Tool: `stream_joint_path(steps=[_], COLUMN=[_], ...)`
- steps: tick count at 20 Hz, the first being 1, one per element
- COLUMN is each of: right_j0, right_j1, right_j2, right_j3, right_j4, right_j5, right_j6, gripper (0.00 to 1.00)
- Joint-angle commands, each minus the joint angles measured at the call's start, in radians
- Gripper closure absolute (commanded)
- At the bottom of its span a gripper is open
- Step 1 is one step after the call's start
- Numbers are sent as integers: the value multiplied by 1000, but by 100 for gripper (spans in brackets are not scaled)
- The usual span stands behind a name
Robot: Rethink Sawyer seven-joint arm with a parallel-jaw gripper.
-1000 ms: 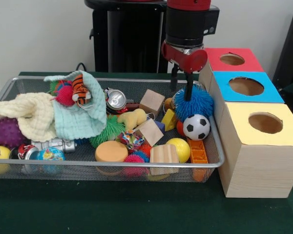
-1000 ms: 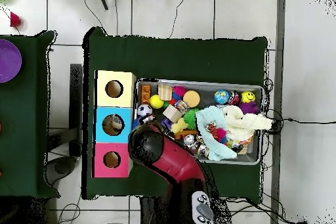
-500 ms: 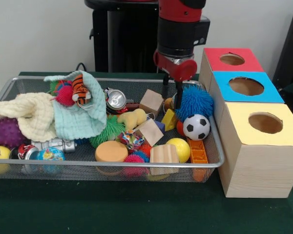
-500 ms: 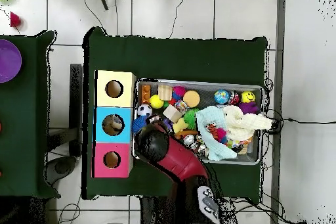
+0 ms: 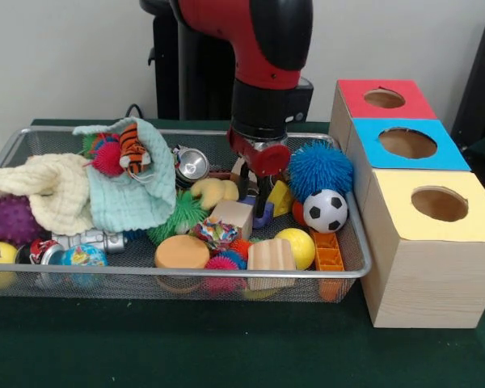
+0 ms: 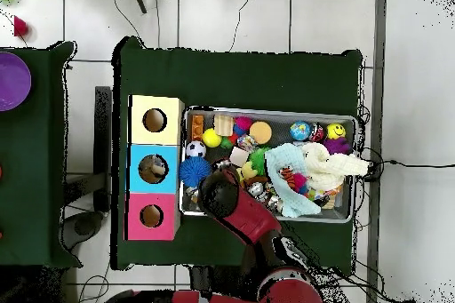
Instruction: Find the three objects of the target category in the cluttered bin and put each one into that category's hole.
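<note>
Nearest the wire mesh bin's front rim lay a ridged wooden block and a yellow ball, upright soccer ball beside. Behind them my gripper sat low among blocks — whether its grip was closed I could not tell. Farther back rested the spiky blue ball — round, no long axis — near the blue-topped box.
</note>
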Motion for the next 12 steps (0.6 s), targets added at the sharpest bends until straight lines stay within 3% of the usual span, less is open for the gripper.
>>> stream_joint_path(steps=[1, 8, 12], right_j0=[-26, -27, -86], right_j1=[90, 63, 56], right_j2=[101, 104, 88], right_j3=[-64, -25, -68], right_j4=[-16, -19, -88], right_j5=[-3, 10, 19], right_j6=[150, 159, 76], gripper=[0, 0, 0])
